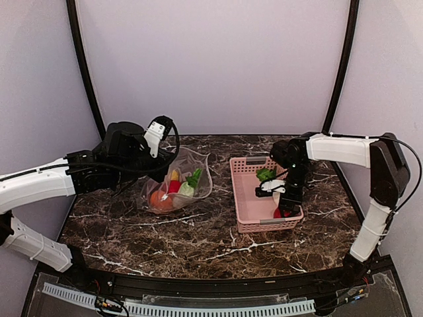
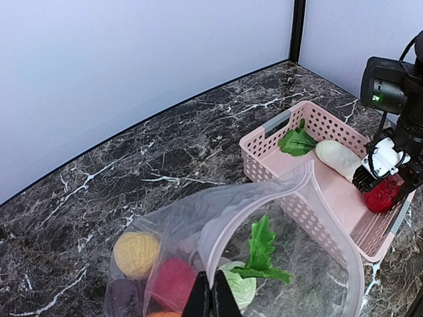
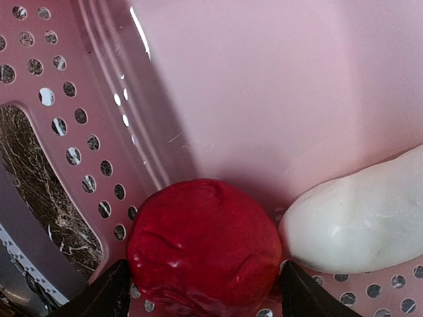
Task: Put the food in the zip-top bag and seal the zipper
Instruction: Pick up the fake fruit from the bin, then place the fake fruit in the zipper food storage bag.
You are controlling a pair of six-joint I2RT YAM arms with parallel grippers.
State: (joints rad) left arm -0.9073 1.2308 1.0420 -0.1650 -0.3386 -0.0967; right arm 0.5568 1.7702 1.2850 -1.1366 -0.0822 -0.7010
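The zip-top bag [image 1: 192, 165] stands open on the table with its mouth toward the basket. My left gripper [image 2: 213, 298] is shut on the bag's rim, the zipper strip [image 2: 264, 197], and holds it up; I see no slider. Inside the bag lie a yellow ball [image 2: 135, 253], a red ball [image 2: 173, 282], a dark maroon ball [image 2: 122, 297] and a pale green vegetable with green leaves [image 2: 243, 284]. My right gripper [image 3: 205, 294] is down in the pink basket [image 1: 246, 198], its fingers pressed on both sides of a red ball [image 3: 203, 241]. A white radish [image 3: 360, 218] lies beside it.
The pink basket stands right of the bag, close to its mouth. The radish's green leaves [image 1: 266, 175] lie at the basket's far end. Dark poles and pale walls ring the marble table [image 1: 198, 238].
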